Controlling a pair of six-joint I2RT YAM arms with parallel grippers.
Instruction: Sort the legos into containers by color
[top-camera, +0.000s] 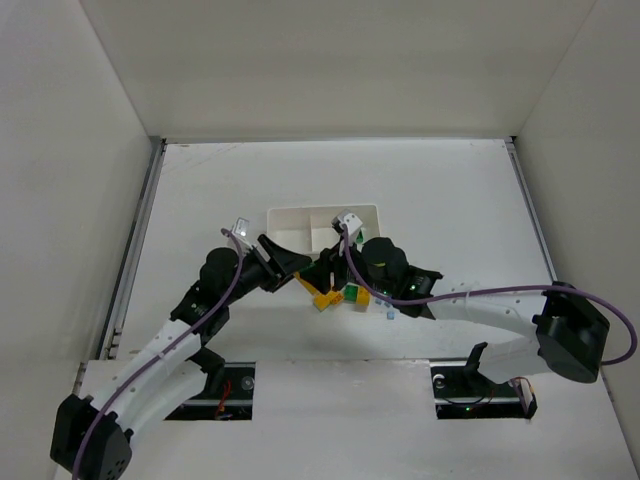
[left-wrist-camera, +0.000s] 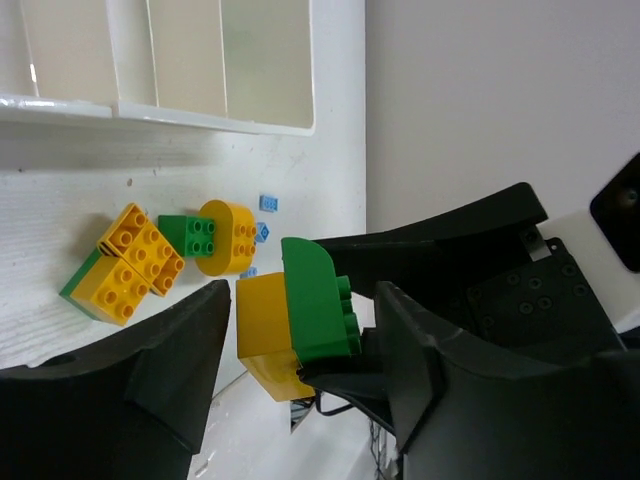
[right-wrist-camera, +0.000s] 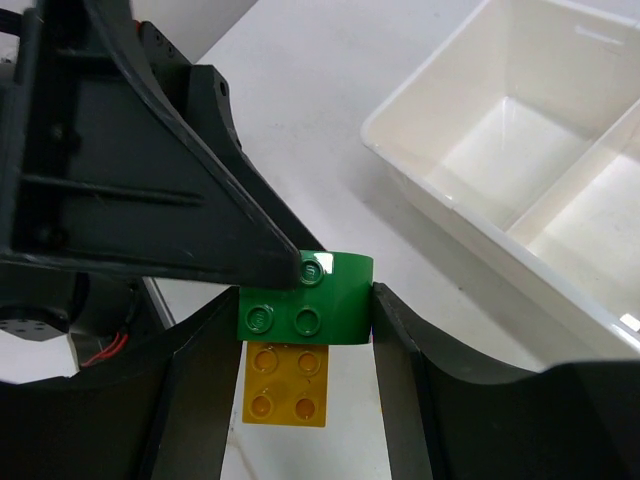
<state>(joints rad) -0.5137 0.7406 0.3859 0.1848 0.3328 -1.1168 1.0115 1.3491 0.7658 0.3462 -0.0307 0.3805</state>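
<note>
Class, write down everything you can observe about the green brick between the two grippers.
The green brick is glossy moulded plastic with one rounded edge and round studs on its face, three of them showing in the right wrist view. It is stacked on a yellow brick and covers part of it. The right gripper has a finger against each end and appears to clamp it. The left gripper flanks the pair, and one of its fingers crosses a corner of the studded face; whether it touches is unclear.

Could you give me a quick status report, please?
Right gripper shut on green-yellow stack. Left gripper open around it. Other legos loose near tray.
</note>
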